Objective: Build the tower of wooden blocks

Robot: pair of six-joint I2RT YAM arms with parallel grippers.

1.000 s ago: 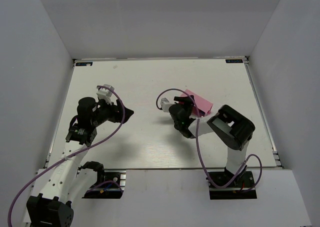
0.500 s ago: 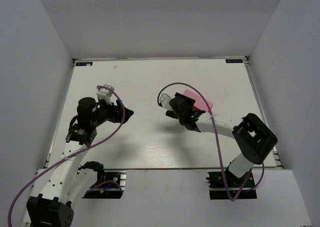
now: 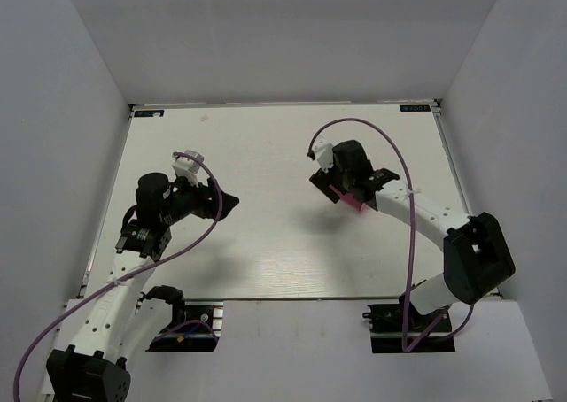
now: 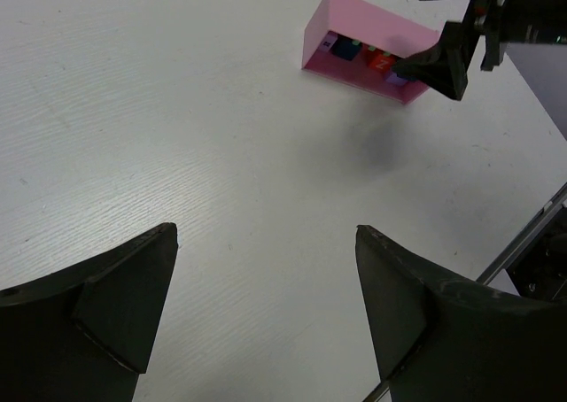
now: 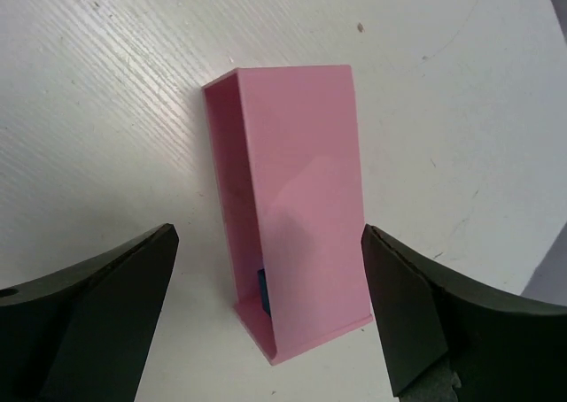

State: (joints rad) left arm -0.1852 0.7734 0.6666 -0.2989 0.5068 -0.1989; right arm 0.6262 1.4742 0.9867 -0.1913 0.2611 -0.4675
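Left gripper (image 4: 266, 234): jaws wide apart, empty, above bare white worktop (image 3: 257, 251), with open room on every side. Blue corner stickers (image 3: 149, 113) are too small to read. Right of centre, well clear of the edges: glossy pink rectangular tray (image 5: 301, 198) holding small painted wood blocks (image 4: 363, 52) in a row: dark blue, green, red-orange, purple. Right gripper (image 5: 266, 234): jaws wide apart, empty, over the tray.

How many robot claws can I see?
2. The left gripper is open over the table, on its left; the right gripper is open above the pink tray.
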